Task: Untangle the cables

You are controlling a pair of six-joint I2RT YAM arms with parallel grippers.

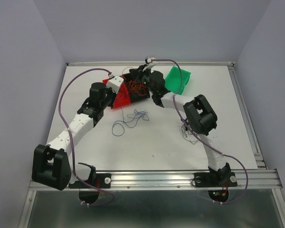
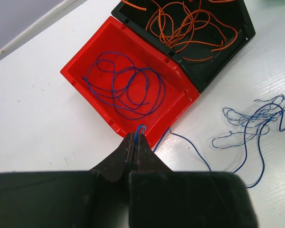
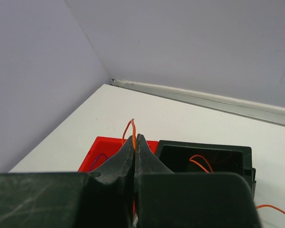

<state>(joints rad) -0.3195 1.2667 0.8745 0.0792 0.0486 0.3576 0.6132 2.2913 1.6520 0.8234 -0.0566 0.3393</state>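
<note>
My left gripper is shut on a blue wire at the near rim of the red bin. That bin holds looped blue wires. The wire I hold trails right over the table toward a loose blue tangle, which also shows in the top view. My right gripper is shut on an orange wire and holds it above the bins. The black bin holds orange wires. In the top view both grippers, left and right, are over the bins.
A green bin stands tilted at the back right of the black bin. Thin dark strands lie on the table by the right arm's elbow. The back wall and a raised table edge are close behind the bins.
</note>
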